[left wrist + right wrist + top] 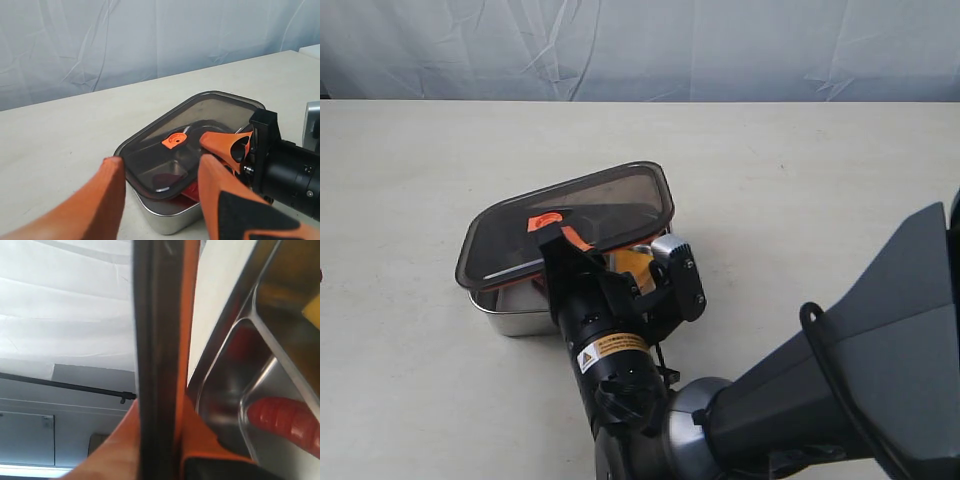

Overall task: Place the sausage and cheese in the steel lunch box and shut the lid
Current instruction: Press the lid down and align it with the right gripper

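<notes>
The dark translucent lid [590, 205] hangs tilted over the steel lunch box [515, 318], its near edge raised. My right gripper [570, 240] reaches across and is shut on that near edge; the right wrist view shows the lid [155, 340] edge-on between my orange fingers [205, 435]. The red sausage [285, 420] lies in one compartment of the box [250, 310], and the yellow cheese [312, 312] shows in the one beside it. My left gripper [161, 162] stands open and empty, high over the table and well away from the box. Beneath the lid [200, 115] a bit of red sausage [192, 190] shows.
The orange valve [175, 140] sits on the lid's top. The right arm's black wrist and grey body [820, 400] fill the front right of the pale table [410, 400]. A white curtain [640, 45] hangs behind the table.
</notes>
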`<action>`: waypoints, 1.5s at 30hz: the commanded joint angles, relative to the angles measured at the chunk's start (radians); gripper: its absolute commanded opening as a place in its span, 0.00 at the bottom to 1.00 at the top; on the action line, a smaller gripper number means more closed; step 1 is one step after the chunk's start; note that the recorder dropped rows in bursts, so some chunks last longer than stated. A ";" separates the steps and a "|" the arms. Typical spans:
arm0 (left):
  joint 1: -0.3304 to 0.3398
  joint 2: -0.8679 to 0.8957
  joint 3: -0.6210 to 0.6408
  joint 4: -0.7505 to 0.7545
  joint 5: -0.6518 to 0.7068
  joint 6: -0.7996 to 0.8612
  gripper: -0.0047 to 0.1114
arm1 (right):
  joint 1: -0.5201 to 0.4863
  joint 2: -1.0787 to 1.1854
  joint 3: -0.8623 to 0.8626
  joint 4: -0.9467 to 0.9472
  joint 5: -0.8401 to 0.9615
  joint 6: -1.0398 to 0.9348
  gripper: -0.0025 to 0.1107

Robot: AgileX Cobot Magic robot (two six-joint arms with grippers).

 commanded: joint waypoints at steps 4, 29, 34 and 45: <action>-0.004 -0.006 0.003 0.003 -0.012 -0.006 0.43 | -0.003 0.000 -0.002 -0.033 -0.022 -0.010 0.02; -0.004 -0.006 0.003 0.015 -0.012 -0.002 0.43 | -0.003 -0.005 -0.002 -0.014 0.162 -0.021 0.02; -0.004 -0.006 0.003 0.015 -0.012 -0.002 0.43 | -0.003 -0.005 -0.002 -0.017 0.189 -0.021 0.07; -0.004 -0.006 0.003 0.018 -0.012 -0.002 0.43 | -0.003 -0.005 -0.002 -0.070 0.199 -0.021 0.47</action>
